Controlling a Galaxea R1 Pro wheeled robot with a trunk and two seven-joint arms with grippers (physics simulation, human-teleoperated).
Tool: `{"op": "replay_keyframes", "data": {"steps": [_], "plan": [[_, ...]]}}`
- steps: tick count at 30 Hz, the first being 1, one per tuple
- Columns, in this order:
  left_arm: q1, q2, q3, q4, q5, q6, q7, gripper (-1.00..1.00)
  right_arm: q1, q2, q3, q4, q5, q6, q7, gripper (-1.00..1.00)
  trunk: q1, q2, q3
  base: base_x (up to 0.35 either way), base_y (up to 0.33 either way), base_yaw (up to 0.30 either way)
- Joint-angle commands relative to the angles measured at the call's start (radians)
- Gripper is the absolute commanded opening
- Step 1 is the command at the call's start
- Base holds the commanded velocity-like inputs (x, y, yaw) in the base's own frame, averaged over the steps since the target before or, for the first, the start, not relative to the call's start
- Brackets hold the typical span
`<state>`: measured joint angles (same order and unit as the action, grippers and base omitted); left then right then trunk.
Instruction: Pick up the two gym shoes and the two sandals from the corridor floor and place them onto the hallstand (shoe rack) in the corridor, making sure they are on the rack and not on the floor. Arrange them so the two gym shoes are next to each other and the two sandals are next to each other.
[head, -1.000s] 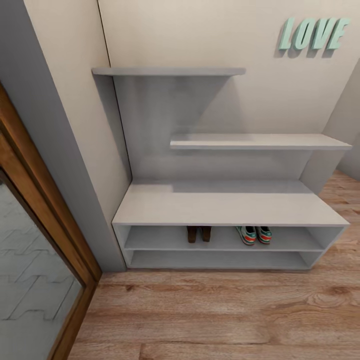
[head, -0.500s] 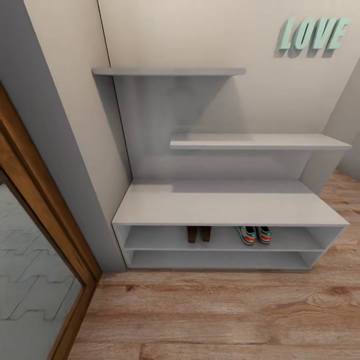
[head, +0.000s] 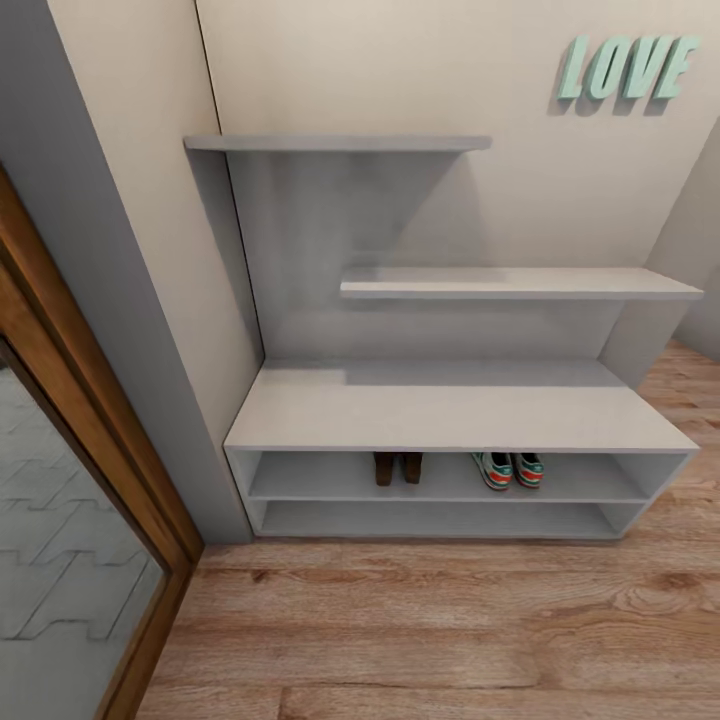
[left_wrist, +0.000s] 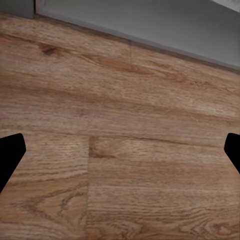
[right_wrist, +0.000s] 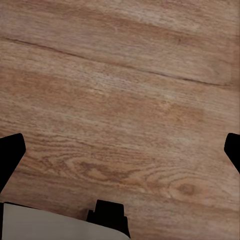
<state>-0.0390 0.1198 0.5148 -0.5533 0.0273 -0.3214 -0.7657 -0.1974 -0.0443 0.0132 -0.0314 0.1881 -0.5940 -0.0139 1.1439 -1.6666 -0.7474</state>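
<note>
Shoes aside, both grippers hang with fingers spread wide over bare floor: left gripper, right gripper. On the rack's upper open row, sandals sit at 9 o'clock of the sneakers, well apart.

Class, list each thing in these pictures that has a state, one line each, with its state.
gym shoes: side by side on the hallstand's upper open shelf row, off the floor.
sandals: side by side on the same row, apart from the gym shoes.
hallstand: bench top bare.
left gripper: open, holding nothing, over corridor floor.
right gripper: open, holding nothing.
</note>
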Motion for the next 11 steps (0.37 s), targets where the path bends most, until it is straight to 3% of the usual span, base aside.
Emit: {"op": "replay_keyframes", "data": {"steps": [1,11], "plan": [[-0.001,0.0,0.004,0.001,0.003,-0.001,-0.007,1.0,-0.001,0.0,0.001,0.0,0.004,-0.003,-0.001,1.0,0.0,0.0,-0.001,0.0,0.0,0.0],[-0.001,-0.001,0.005,0.001,0.002,-0.001,-0.006,1.0,-0.001,0.0,0.001,0.001,0.003,-0.003,-0.001,1.0,0.0,0.0,-0.001,0.0,0.0,0.0]]}}
